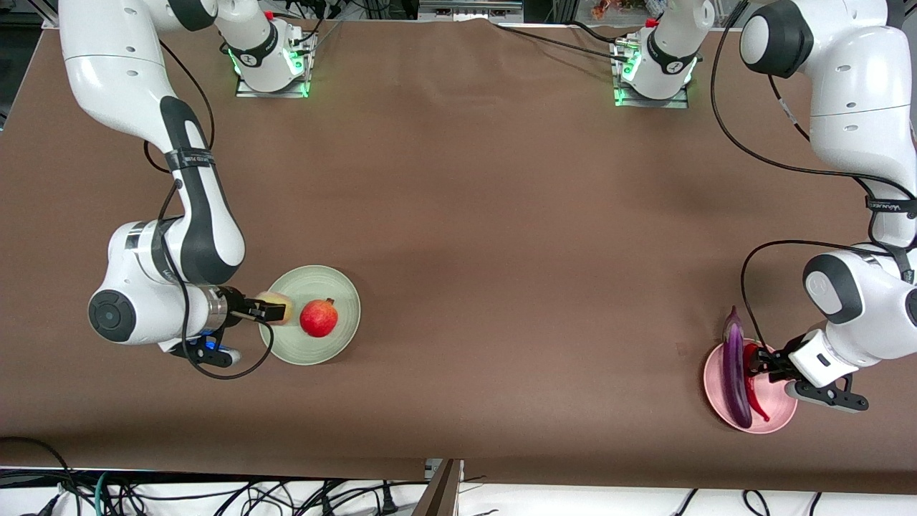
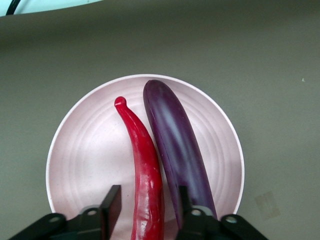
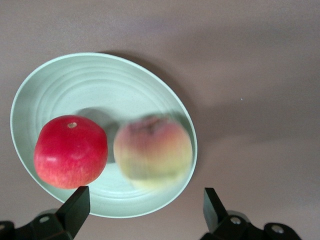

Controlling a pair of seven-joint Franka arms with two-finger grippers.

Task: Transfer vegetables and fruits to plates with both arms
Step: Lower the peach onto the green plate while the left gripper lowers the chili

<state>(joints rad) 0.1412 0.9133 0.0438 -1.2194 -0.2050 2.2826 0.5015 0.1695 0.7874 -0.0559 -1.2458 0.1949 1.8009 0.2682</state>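
A pale mint green plate [image 1: 342, 287] holds the round red fruit [image 1: 319, 318] and the peach [image 1: 281, 299] side by side. My right gripper [image 1: 274, 312] hangs open over the plate's rim at the peach. In the right wrist view its fingers [image 3: 77, 206] stand wide apart, clear of the peach [image 3: 152, 152] and the red fruit [image 3: 70, 150]. A pale pink plate [image 1: 779, 419] carries the purple eggplant [image 1: 733, 365] and the red chili [image 1: 754, 390]. My left gripper [image 2: 147, 207] is open astride the chili [image 2: 145, 160], which lies beside the eggplant [image 2: 175, 135] with gaps to both fingers.
Brown cloth covers the table between the two plates, which sit near opposite ends. The table's front edge runs close below both plates, with loose cables under it. Both arm bases stand along the back edge.
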